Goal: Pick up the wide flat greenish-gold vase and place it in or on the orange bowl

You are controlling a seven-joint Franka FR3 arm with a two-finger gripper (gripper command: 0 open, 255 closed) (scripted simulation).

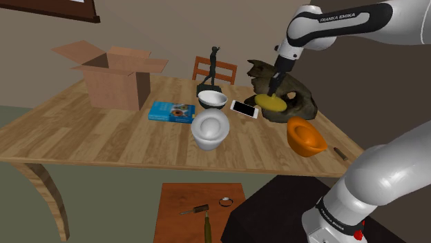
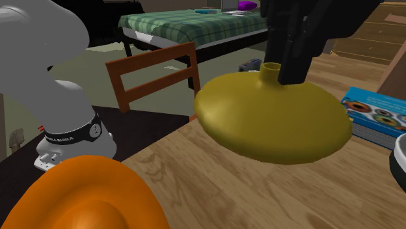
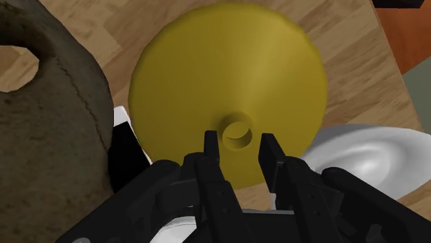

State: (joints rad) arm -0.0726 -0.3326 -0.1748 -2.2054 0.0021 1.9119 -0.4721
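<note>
Vase (image 2: 270,120) in the grip!
Gripper (image 3: 238,139) clenched on its short neck, flat yellow-gold body hanging just above the table (image 1: 83,131), beside the dark sculpture (image 1: 304,103); orange bowl (image 1: 306,138) sits near.

Soft, even light falls from above onto the wooden table (image 1: 103,131). The yellow vase (image 2: 273,123) is brighter on top and shaded underneath. The floor (image 1: 124,214) below the table lies dim.
</note>
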